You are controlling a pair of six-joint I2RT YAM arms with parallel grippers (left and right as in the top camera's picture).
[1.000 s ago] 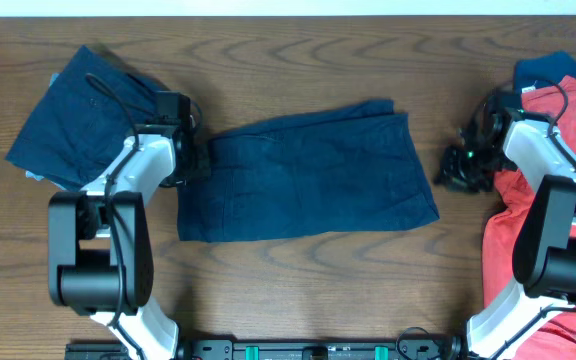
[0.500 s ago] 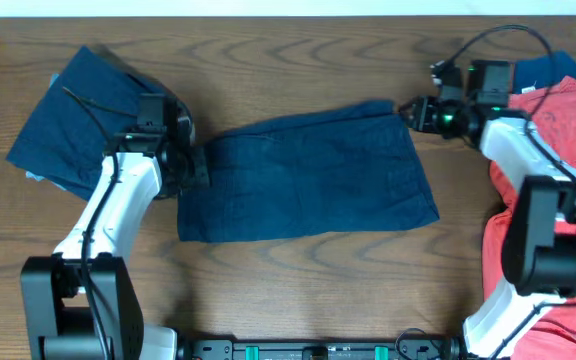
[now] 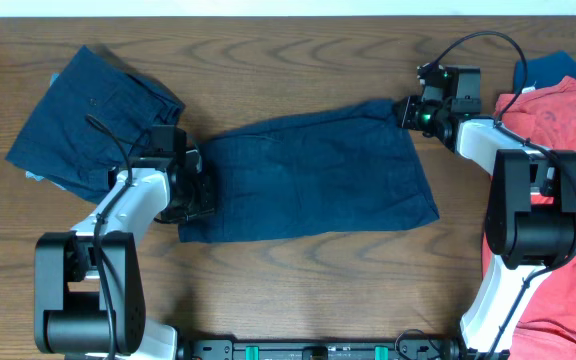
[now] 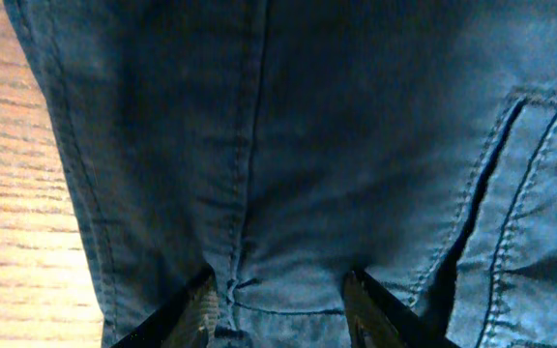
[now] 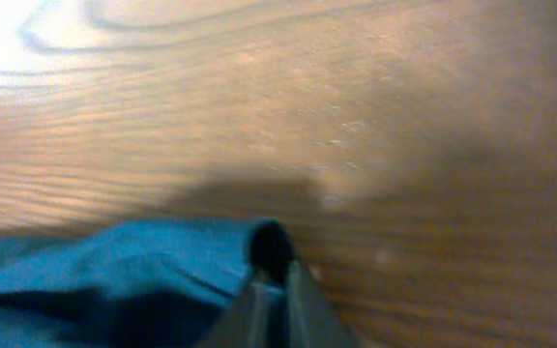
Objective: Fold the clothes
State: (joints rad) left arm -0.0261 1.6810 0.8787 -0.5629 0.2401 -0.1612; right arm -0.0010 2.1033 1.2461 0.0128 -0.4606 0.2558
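Dark navy shorts (image 3: 308,180) lie flat across the middle of the table. My left gripper (image 3: 200,187) is at their left edge. In the left wrist view it is open (image 4: 280,311), its fingers straddling a seam of the shorts (image 4: 259,145), with a pocket slit to the right. My right gripper (image 3: 406,110) is at the shorts' far right corner. In the right wrist view its fingers (image 5: 274,300) are pinched together on that corner of the fabric (image 5: 143,261).
A second pair of navy shorts (image 3: 78,115) lies folded at the far left. A pile of coral-red shirts (image 3: 558,210) fills the right edge, with a brighter blue garment (image 3: 558,68) behind it. Bare wooden table (image 3: 298,290) lies in front.
My left gripper slid toward the front along the shorts' left edge. My right gripper swung from beside the red pile up to the shorts' far right corner and closed on it.
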